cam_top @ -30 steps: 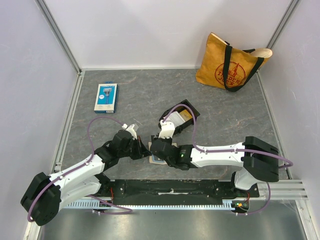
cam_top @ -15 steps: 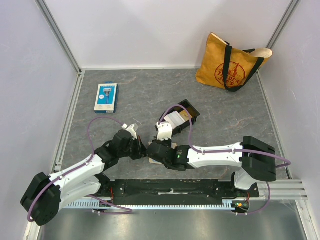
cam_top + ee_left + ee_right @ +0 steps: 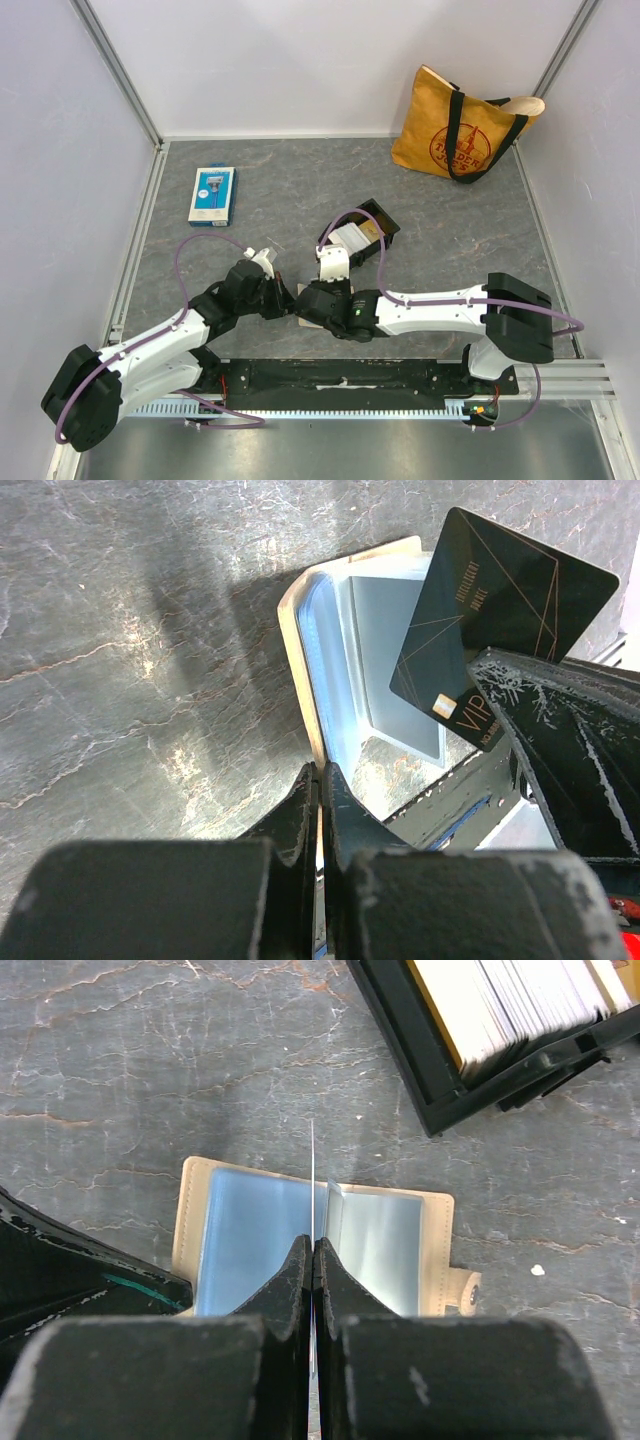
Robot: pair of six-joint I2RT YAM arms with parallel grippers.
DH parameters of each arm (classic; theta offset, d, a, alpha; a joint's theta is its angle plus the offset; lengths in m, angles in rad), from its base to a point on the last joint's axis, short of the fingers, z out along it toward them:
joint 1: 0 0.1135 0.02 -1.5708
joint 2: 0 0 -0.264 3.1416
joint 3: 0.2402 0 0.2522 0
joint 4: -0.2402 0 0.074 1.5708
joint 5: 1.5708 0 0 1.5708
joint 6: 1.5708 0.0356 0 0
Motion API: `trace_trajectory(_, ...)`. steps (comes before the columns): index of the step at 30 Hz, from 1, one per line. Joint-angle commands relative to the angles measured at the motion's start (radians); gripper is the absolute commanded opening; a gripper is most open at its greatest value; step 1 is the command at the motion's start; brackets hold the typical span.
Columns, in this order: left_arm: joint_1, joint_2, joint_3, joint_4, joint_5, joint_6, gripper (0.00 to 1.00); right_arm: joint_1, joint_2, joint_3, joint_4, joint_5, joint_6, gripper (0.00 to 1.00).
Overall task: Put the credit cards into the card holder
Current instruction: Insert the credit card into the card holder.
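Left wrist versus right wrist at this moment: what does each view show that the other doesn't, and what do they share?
Left wrist only: the printed face of the dark card, and the left pincer shut on the cover edge of the card holder. Right wrist only: the black tray of stacked cards and the holder's side tab. Both: the open holder on the grey table, and that card in the right pincer.

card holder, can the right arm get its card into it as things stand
Probably yes: the right gripper holds the dark card edge-on right over the open card holder, nothing lies between, and the left gripper pins the holder's edge.
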Motion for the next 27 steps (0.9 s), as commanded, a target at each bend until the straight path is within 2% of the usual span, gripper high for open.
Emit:
trace_trajectory(1, -0.002, -0.012, -0.004, 0.027, -0.015, -0.012, 0.02, 0.006, -0.051, 0.024, -0.042, 0.069, 0.023, 0.00)
trace_trajectory(9, -0.002, 0.005, -0.026, 0.030, -0.028, -0.007, 0.02, -0.063, -0.115, -0.073, -0.044, -0.055, 0.050, 0.00)
trace_trajectory(16, -0.004, 0.032, -0.041, 0.046, -0.020, 0.017, 0.02, -0.081, -0.204, -0.187, 0.022, -0.159, 0.055, 0.00)
trace_trajectory(21, -0.002, 0.046, -0.070, 0.091, 0.018, 0.039, 0.02, -0.098, -0.306, -0.286, 0.206, -0.306, 0.034, 0.00)
trace_trajectory(24, -0.002, 0.055, -0.084, 0.125, 0.024, 0.040, 0.02, -0.158, -0.349, -0.351, 0.317, -0.476, 0.035, 0.00)
trace_trajectory(27, -0.002, 0.069, -0.101, 0.151, 0.031, 0.034, 0.02, -0.210, -0.358, -0.404, 0.405, -0.572, 0.072, 0.00)
